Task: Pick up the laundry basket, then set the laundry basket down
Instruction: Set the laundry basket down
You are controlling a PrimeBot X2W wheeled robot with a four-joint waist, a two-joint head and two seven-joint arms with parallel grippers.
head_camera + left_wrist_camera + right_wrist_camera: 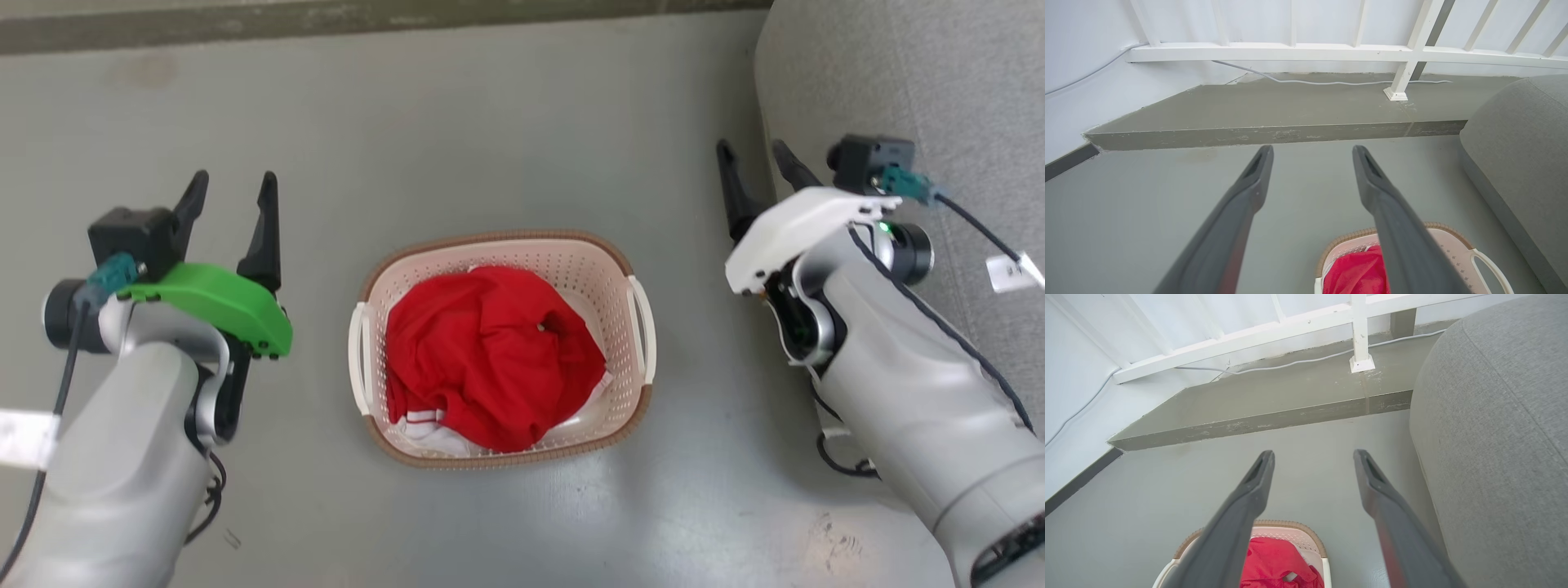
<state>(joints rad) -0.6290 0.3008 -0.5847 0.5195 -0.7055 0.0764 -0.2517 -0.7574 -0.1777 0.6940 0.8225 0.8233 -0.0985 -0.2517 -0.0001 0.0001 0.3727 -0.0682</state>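
The laundry basket [608, 269] stands on the grey floor in the middle of the head view, cream-white and perforated, with a brown rim and a white loop handle on each side. A crumpled red garment [490, 351] fills it. My left gripper [233, 180] hangs open to the basket's left, well apart from it. My right gripper [755, 155] hangs open to its right, also apart. The basket [1447, 241] peeks from behind the right finger in the left wrist view, with my left gripper [1312, 153] open over bare floor. The basket [1298, 535] lies to the left of my open right gripper [1314, 457].
A grey upholstered sofa [914, 73] stands close to my right arm at the right. A raised concrete step [1274, 110] with a white railing [1298, 51] and a loose cable runs across the far side.
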